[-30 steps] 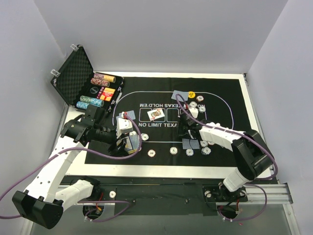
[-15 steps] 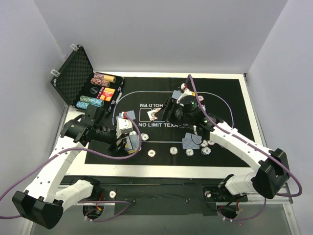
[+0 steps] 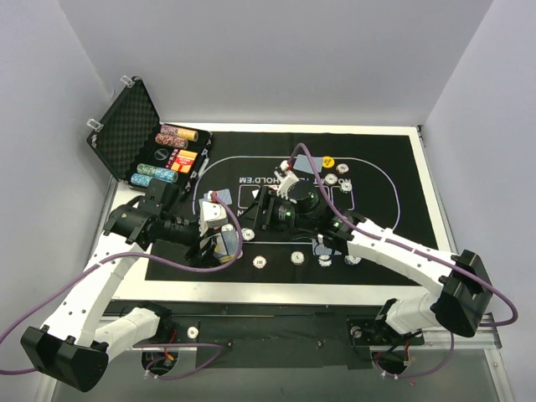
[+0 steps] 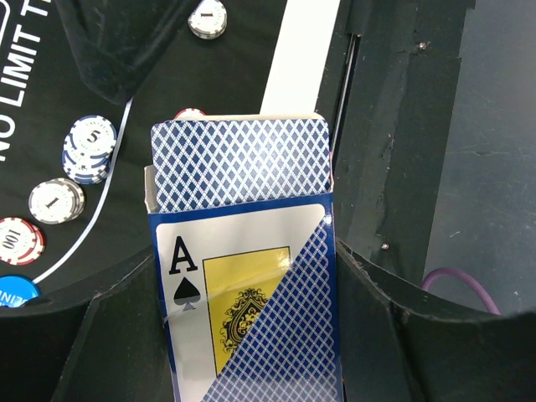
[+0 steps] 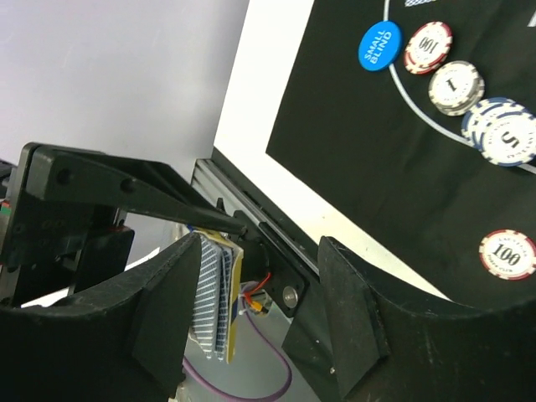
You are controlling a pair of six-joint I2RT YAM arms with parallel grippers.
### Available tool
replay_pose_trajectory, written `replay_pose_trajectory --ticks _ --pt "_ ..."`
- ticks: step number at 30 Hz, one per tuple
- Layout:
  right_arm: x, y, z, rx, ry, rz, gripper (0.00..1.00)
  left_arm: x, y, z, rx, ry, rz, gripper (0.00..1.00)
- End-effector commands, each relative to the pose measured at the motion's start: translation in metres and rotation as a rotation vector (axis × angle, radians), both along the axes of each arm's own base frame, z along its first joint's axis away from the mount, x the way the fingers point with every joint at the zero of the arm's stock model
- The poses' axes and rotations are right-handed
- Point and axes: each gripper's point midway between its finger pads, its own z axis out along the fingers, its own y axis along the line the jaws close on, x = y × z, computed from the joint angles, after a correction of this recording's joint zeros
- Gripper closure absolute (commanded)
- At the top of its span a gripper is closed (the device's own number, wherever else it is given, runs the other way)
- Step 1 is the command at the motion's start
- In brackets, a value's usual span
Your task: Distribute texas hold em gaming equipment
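My left gripper (image 3: 219, 241) (image 4: 247, 343) is shut on a blue-patterned card box (image 4: 243, 285) showing an ace of spades, with blue-backed playing cards (image 4: 241, 159) sticking out of its top. My right gripper (image 3: 254, 214) (image 5: 260, 310) is open and reaches left toward that deck (image 5: 213, 301), which shows edge-on close beside its left finger (image 5: 172, 318). Whether they touch I cannot tell. Single poker chips (image 3: 260, 262) lie in a row along the mat's near side. A blue small-blind button (image 5: 379, 43) and chips (image 5: 456, 86) lie near the left gripper. A yellow button (image 3: 329, 162) sits at the far side.
The black foam-lined case (image 3: 126, 126) stands open at the back left with rolls of chips (image 3: 167, 155) inside it. The black felt mat (image 3: 385, 167) covers the table. More chips (image 3: 337, 181) lie at the far right. A white table border (image 4: 289, 50) runs by the left gripper.
The right arm has swung left across the mat, from the chips at the right toward the deck in the left gripper, and its jaws have spread wider. The left arm has stayed still.
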Motion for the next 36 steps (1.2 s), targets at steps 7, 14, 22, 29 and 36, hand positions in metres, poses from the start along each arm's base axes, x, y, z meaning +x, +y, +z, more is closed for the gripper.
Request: replay_pose_trajectory --ticks 7,14,22,29,36 --pt "-0.023 0.017 0.015 0.014 -0.054 0.093 0.45 0.015 -0.012 0.024 -0.086 -0.07 0.02 1.0" --pt "-0.03 0.024 0.011 -0.022 -0.051 0.136 0.45 0.018 -0.014 0.028 -0.097 -0.077 0.027 1.0" --pt "-0.024 0.022 0.005 -0.007 -0.009 0.12 0.61 0.017 -0.014 0.028 -0.1 -0.074 0.028 1.0" --pt "-0.018 0.004 0.0 0.033 0.022 0.064 0.71 0.018 -0.013 0.028 -0.097 -0.076 0.037 1.0" --pt "-0.015 -0.013 0.003 0.053 0.023 0.025 0.73 0.02 -0.014 0.028 -0.098 -0.074 0.042 1.0"
